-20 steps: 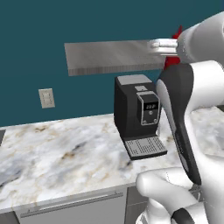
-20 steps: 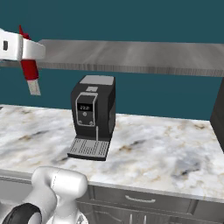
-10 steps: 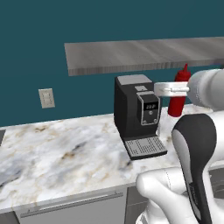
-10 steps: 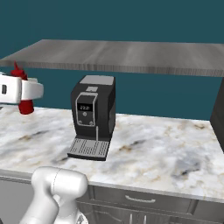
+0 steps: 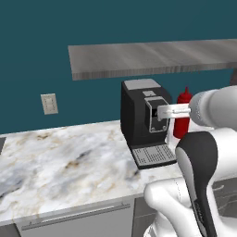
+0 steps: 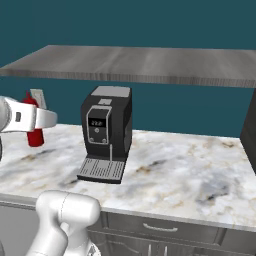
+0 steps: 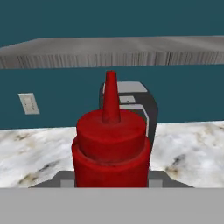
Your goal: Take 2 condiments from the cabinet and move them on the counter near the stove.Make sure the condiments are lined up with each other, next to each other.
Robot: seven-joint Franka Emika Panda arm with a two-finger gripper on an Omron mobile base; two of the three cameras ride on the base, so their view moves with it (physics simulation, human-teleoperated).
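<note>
My pincer (image 7: 111, 183) grips the red squeeze bottle (image 7: 111, 148) upright above the marble worktop (image 5: 60, 162), beside the black coffee machine (image 6: 106, 132). Grey floating shelf (image 6: 140, 64) overhead, teal wall (image 5: 55, 28) behind.

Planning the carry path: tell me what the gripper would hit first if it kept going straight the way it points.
Probably the coffee machine, straight behind the ketchup bottle that the gripper holds; how far off it stands is unclear.
</note>
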